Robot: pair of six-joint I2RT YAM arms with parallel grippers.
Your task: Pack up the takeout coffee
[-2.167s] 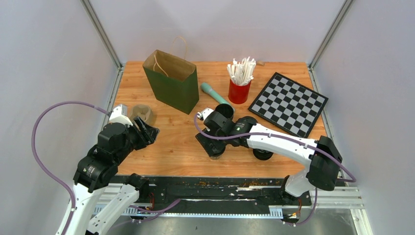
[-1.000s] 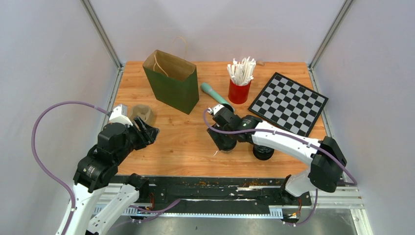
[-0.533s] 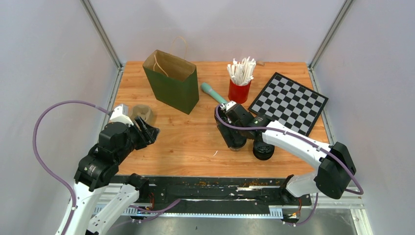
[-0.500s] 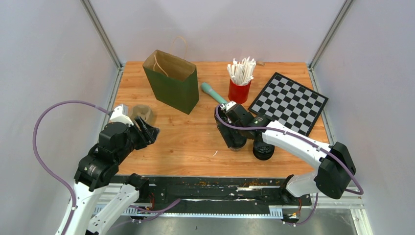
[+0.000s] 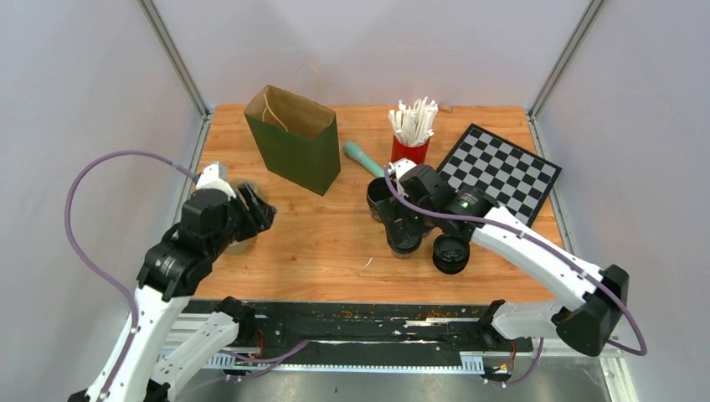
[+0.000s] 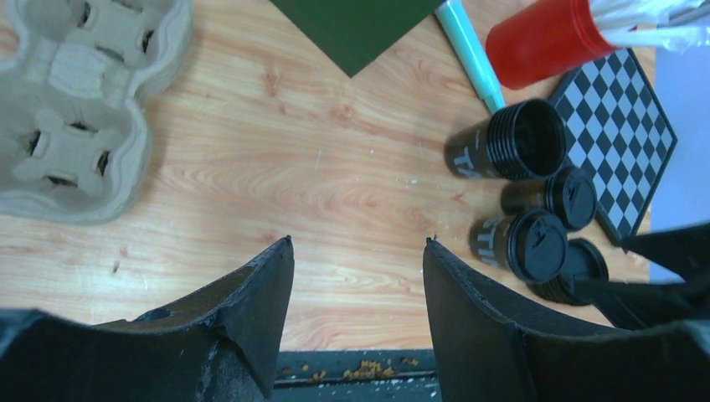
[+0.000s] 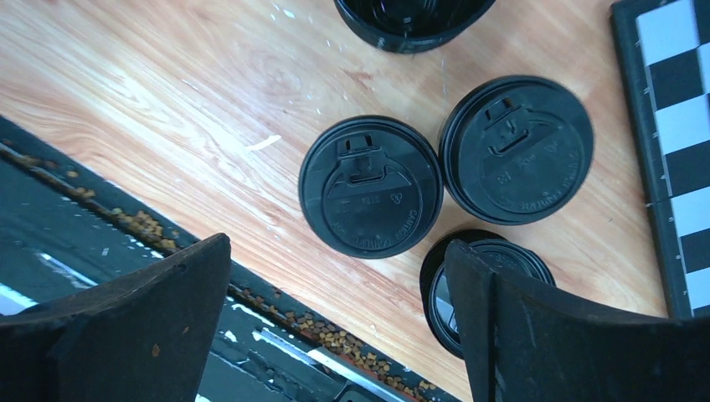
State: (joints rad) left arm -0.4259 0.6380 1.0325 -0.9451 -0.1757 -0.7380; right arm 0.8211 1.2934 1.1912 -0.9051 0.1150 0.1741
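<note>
Lidding looks like the step in hand. Your right gripper hangs over the cups with its jaws spread wide and nothing between them. It is straight above one lidded cup. A second lidded cup stands just beside that one, an open cup lies farther back, and what seems to be a loose lid sits on the near side. Your left gripper hovers over the table, jaws moderately parted and empty. The pulp carrier is near it, well apart from the cups, and the green bag stands at the back. Next you probably need to pick up that lid squarely and press it onto the open cup, then move the cups to the carrier.
</note>
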